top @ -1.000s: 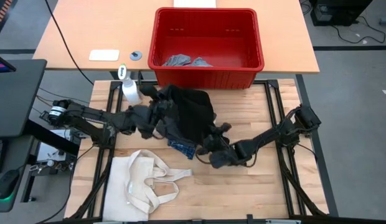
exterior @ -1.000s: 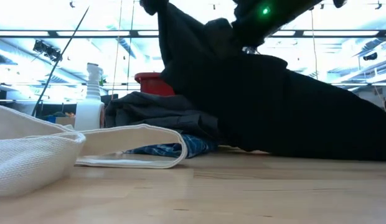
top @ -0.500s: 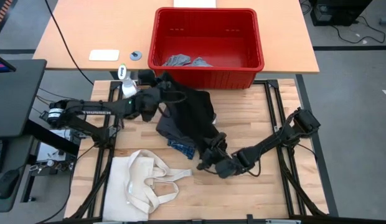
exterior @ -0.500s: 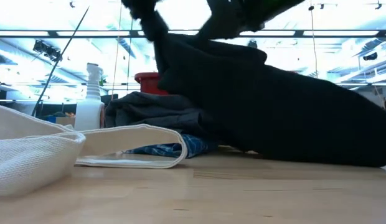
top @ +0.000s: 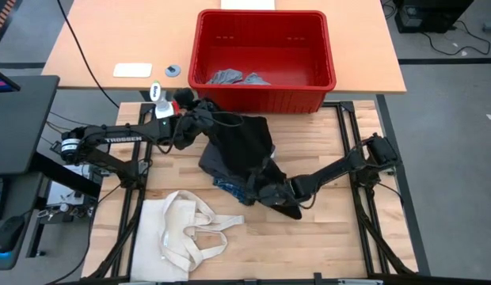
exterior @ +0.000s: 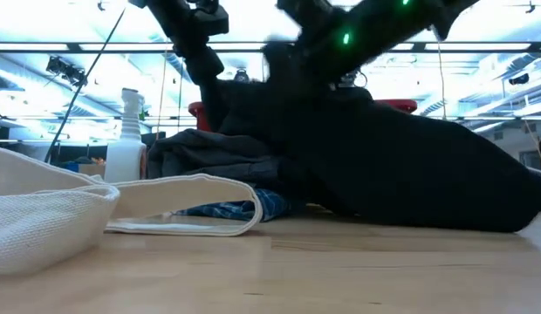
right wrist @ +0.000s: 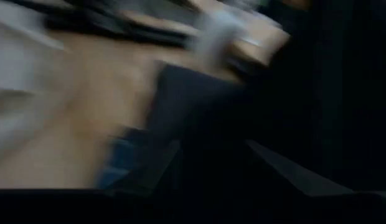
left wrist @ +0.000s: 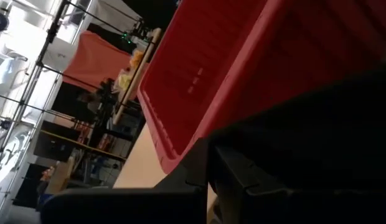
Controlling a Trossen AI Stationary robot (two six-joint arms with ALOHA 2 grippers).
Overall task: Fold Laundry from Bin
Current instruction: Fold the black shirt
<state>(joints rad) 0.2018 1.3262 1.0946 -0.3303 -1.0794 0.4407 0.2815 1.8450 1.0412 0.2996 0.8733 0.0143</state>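
Fingers of the left gripper [top: 199,109] pinch the black garment [top: 244,146] at 12 o'clock; right gripper [top: 261,190] grips its 6 o'clock edge away from the red bin [top: 325,75].

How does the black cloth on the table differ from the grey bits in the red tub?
The black cloth is large and dark; the grey pieces are small and pale. The cloth lies on the wooden table with both arms at it; the grey pieces sit untouched in the tub. The cloth covers other garments; the grey pieces lie alone. Both are crumpled, not folded.
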